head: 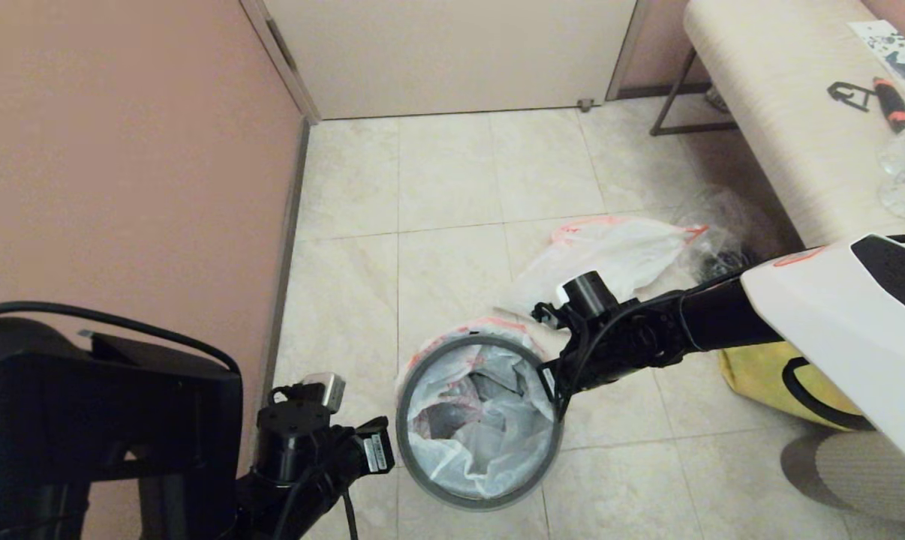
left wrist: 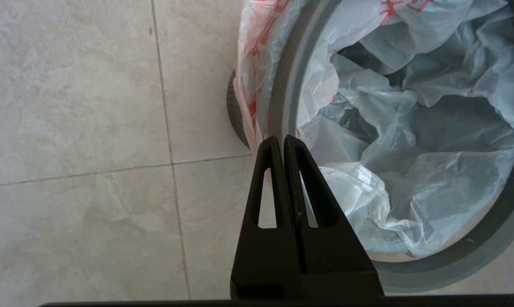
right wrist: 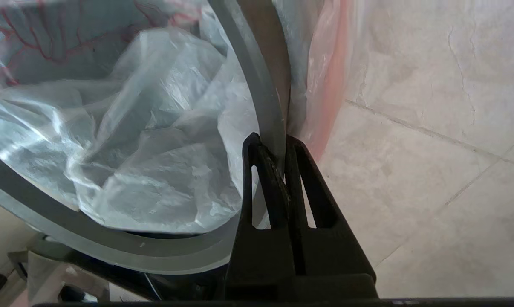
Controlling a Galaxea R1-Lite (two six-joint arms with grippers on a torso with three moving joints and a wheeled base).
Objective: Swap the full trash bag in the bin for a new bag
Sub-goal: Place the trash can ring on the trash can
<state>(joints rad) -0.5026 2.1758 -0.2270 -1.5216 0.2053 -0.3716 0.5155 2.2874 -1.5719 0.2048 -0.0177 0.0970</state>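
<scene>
As the new bag (head: 482,420) already lines the bin (head: 404,442) | full bag (head: 610,251) is left on floor behind | both grippers (left wrist: 281,143) (right wrist: 270,143) are closed at rim; edge remains to be tidied

The head view looks forward and steeply down from above onto a tiled floor (head: 452,187), taking in the wall, a door, a bench and, low in the middle, the bin (head: 479,424) from overhead, with both arms entering from the lower edge and the right side. The left wrist view sits just behind the left gripper (left wrist: 284,140), facing down, very near the bin (left wrist: 282,98) at its rim. The right wrist view sits behind the right gripper (right wrist: 273,147), equally near, at the opposite side of the bin (right wrist: 257,85). All three views share the grey rim and the crumpled bag inside.
</scene>
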